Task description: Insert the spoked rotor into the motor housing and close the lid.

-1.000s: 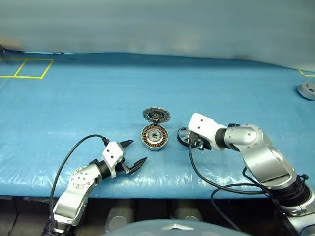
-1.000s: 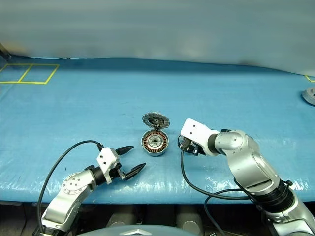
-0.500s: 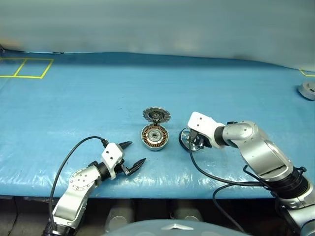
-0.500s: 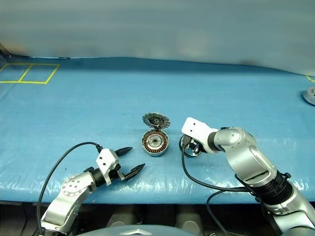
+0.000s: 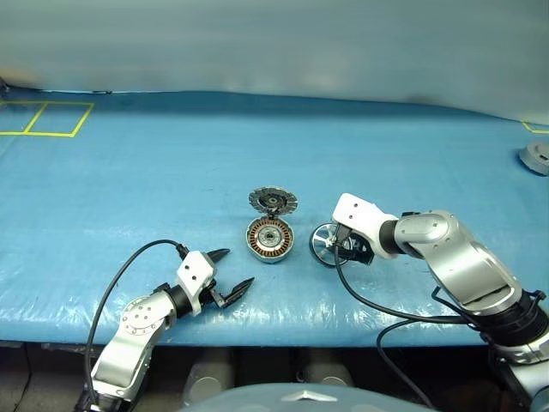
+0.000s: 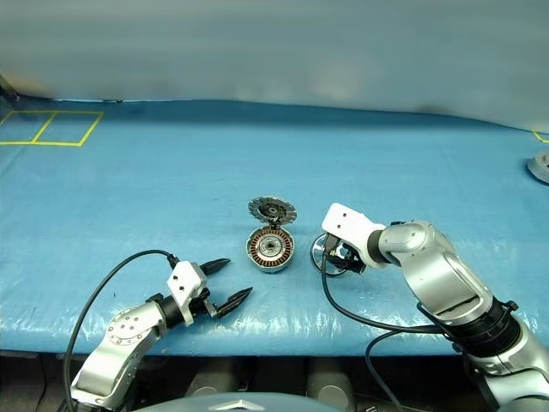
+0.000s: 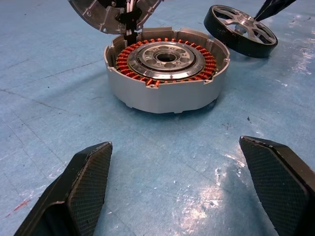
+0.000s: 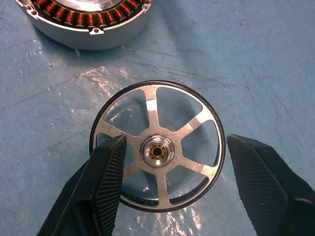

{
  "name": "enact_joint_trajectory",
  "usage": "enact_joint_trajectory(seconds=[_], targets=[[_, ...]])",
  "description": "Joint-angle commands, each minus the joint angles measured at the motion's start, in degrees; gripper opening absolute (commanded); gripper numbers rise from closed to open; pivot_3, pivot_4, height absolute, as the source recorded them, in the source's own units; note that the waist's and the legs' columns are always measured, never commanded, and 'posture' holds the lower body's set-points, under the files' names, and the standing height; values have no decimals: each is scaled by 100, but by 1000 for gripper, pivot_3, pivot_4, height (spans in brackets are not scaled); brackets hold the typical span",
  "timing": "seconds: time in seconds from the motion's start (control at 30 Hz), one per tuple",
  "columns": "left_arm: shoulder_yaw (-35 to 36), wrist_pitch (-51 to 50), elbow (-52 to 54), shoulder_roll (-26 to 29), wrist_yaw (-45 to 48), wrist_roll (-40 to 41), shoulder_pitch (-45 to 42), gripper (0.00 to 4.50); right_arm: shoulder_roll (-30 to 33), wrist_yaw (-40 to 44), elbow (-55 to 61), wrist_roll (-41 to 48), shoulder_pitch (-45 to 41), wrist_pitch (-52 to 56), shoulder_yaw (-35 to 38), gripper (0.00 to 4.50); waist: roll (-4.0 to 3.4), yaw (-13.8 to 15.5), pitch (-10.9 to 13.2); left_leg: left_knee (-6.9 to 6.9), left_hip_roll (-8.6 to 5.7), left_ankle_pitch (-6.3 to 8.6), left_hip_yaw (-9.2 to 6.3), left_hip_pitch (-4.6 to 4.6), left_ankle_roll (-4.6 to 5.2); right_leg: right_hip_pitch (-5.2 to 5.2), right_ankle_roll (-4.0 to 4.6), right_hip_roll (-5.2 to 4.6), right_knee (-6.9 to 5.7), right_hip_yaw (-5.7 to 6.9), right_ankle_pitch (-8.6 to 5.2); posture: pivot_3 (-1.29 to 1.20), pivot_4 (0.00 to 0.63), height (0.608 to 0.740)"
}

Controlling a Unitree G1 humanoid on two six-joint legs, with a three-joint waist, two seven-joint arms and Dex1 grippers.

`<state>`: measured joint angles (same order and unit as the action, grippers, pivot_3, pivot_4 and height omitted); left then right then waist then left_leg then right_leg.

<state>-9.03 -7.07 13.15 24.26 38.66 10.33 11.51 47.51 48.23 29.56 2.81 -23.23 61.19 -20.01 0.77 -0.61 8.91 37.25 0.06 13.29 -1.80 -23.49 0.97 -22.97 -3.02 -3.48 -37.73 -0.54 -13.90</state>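
So my right gripper [image 8: 167,189] just opened up. A second ago it was pinched in tight around the rotor [image 8: 157,146] with the wheel mostly hidden under my wrist, and now the fingers [image 8: 106,184] are part open, one tip over the wheel's spokes and the other just outside the rim, with daylight on at least one side. The rotor looks like it's sitting free on the blue table [image 5: 154,172], not gripped. From the head camera more of the wheel shows now, just right of the housing [image 5: 269,239].

My read: that was a release or a re-grip, not progress on inserting. The rotor isn't in the housing yet, so I probably need a cleaner hold before lifting it over.

Orientation: the rotor lies close to flat, maybe tipped up a touch on one edge going by my left wrist view. Its hub faces up toward my wrist camera, so the axle line runs roughly vertical. Being a round wheel it has no real long axis across the table, only that spin axis.

The housing sits open side up, copper windings showing, right beside the rotor but not touching. The lid [image 5: 272,201] stands propped at the housing's far edge, ribbed face toward me.

My left gripper [image 5: 232,267] hangs fully open and empty near the table's front edge, pointed at the housing.
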Motion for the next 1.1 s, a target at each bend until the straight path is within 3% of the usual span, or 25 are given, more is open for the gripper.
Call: enact_joint_trajectory(seconds=[0.03,0.5,0.6,0.7,0.73,1.1], targets=[[73,43,204,-20,-34,77,-5,4500,74,-42,12,36,15,-135,-19,3420,0,-2,0,0,0,0,0,0,0,0,0,0,0,0,0,0,150,740],[88,22,269,-1,-109,100,33,4500,-35,-147,-406,33,147,-318,-336,3420,0,-1,0,1,0,0,0,0,0,0,-1,0,0,0,0,0,150,740],[89,25,272,4,-112,98,35,4500,-106,-217,-530,26,147,-356,-338,2846,0,-1,0,3,0,0,1,0,0,1,-1,0,0,-1,0,0,150,740],[91,25,277,9,-113,99,42,4500,-133,-233,-533,73,151,-354,-316,1882,6,-3,-4,4,0,0,0,1,0,3,-2,0,0,0,1,0,150,740],[92,25,278,11,-113,99,44,4500,-139,-238,-529,82,152,-348,-311,1759,7,-6,-4,4,2,0,0,4,0,5,-2,2,0,0,1,0,150,740],[94,37,265,30,-97,92,57,4500,77,-1,360,364,-254,-376,50,1685,-9,-6,6,12,8,0,4,-5,1,-5,-3,4,-2,-1,4,0,150,740]])
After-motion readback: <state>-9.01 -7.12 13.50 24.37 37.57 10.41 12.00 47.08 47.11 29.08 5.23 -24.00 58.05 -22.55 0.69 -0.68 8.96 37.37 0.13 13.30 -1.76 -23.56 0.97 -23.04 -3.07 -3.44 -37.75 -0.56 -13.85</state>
